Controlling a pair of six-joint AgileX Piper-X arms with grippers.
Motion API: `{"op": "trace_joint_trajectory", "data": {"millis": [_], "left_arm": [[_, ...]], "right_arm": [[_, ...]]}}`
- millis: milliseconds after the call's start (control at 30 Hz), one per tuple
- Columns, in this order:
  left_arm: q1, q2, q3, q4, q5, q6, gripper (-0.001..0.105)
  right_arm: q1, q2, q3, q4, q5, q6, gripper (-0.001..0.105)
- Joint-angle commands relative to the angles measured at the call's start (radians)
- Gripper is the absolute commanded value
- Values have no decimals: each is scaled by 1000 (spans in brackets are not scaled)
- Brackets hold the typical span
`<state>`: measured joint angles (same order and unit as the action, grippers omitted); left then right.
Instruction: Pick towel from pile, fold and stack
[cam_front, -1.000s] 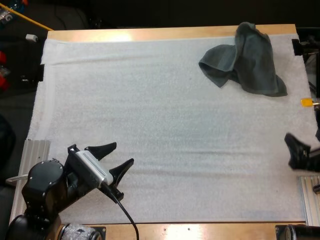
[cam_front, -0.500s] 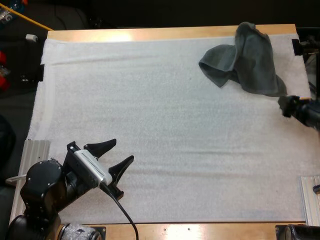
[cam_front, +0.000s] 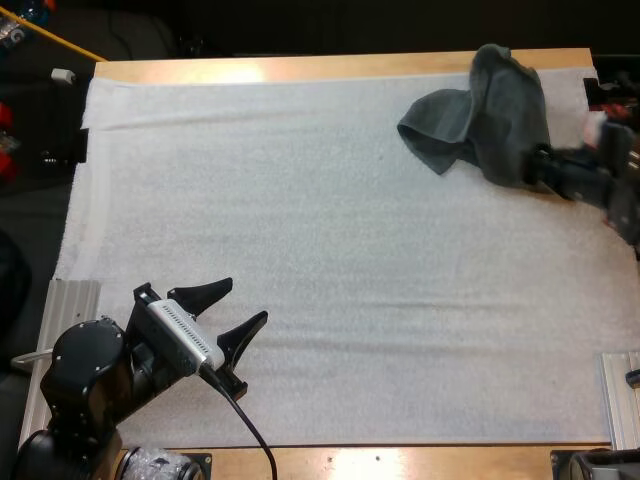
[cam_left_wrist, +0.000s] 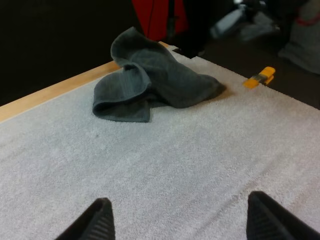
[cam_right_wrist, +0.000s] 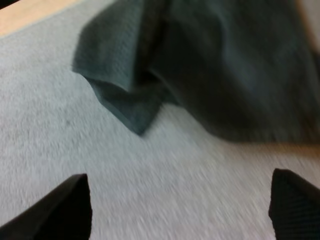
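White mat (cam_front: 300, 250): crumpled towel (cam_front: 490, 120) far right, likely soft, limp; pinch raised fold. Right hand (cam_right_wrist: 182, 200) spread beside towel; left hand (cam_front: 247, 304) spread, near left.

A wooden table (cam_front: 300, 68) carries a white mat (cam_front: 320, 280) that covers nearly all of it. Bare wood shows along the far and near edges. One crumpled grey-green towel (cam_front: 490, 120) lies on the mat at the far right, close to the far edge.
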<state>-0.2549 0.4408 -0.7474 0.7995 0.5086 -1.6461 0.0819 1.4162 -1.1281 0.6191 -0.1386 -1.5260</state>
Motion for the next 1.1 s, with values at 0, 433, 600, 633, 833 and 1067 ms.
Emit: {"op": "trace_joint_trajectory", "data": {"millis": [0, 433, 600, 633, 833, 1067], "left_arm": [[-6, 1, -10, -13, 10, -12, 56], [-6, 1, -10, -8, 12, -12, 56], [-6, 1, -10, 3, 12, -12, 56], [-6, 1, -10, 5, 12, -12, 56], [-6, 1, -10, 4, 17, -12, 56], [-6, 1, -10, 4, 28, -12, 56]], "right_arm": [[28, 20, -34, -13, 40, -2, 71], [122, 358, -317, -14, 139, 117, 70], [131, 490, -402, -32, 191, 117, 70], [131, 523, -421, -39, 200, 117, 70], [131, 667, -515, -39, 217, 117, 70], [131, 748, -581, -3, 239, 117, 25]]}}
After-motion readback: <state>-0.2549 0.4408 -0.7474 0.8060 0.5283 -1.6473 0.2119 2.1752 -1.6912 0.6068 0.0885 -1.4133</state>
